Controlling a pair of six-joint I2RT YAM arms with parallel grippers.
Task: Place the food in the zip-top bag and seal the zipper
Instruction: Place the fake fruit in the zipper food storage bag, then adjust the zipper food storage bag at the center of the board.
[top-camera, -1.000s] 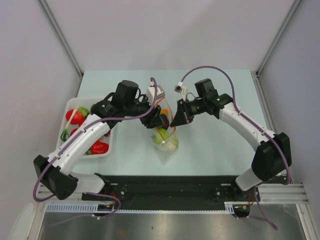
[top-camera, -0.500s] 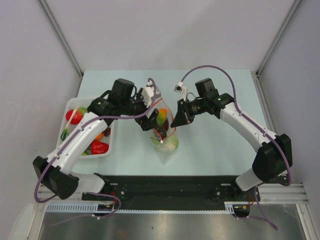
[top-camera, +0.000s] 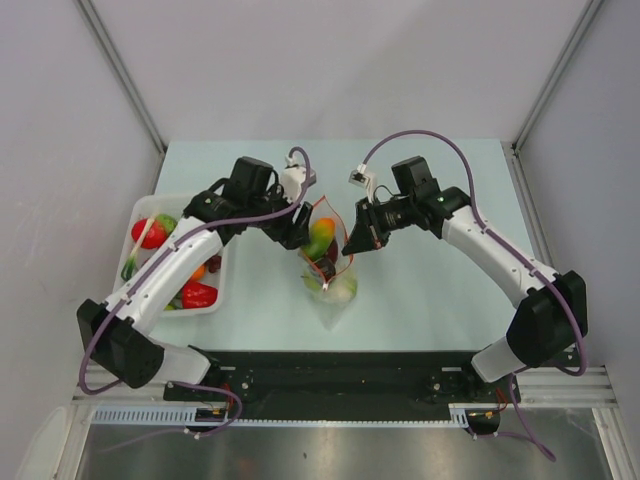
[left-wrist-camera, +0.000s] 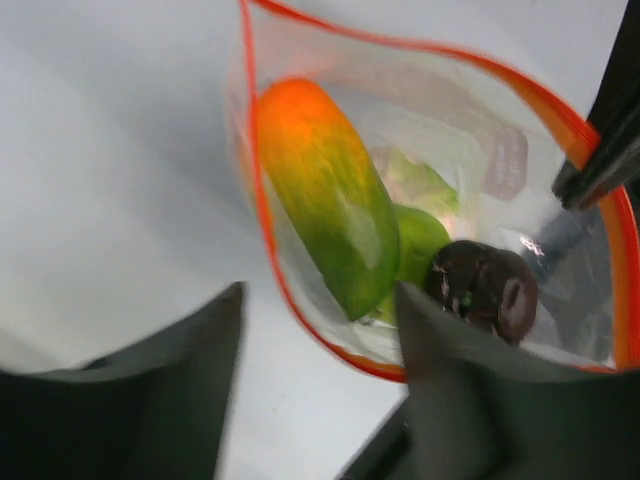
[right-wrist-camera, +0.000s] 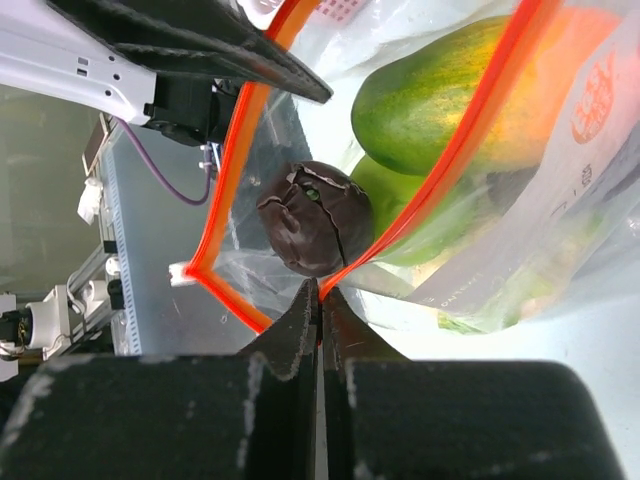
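The clear zip-top bag stands open at mid-table, its orange-red zipper forming a loop. Inside lie an orange-green fruit, a dark round fruit, a green apple and a whitish lump. My right gripper is shut on the zipper edge at the mouth's right side, next to the dark fruit. My left gripper is open and empty, just left of the mouth; in its wrist view the near zipper edge sits between its fingers, apart from them.
A white tray at the left table edge holds red, green and orange toy pieces. The left arm reaches over the tray's far end. Grey walls close the table on the left, right and far sides.
My left gripper has moved a little down and to the left at the bag's mouth. The right gripper has held still.
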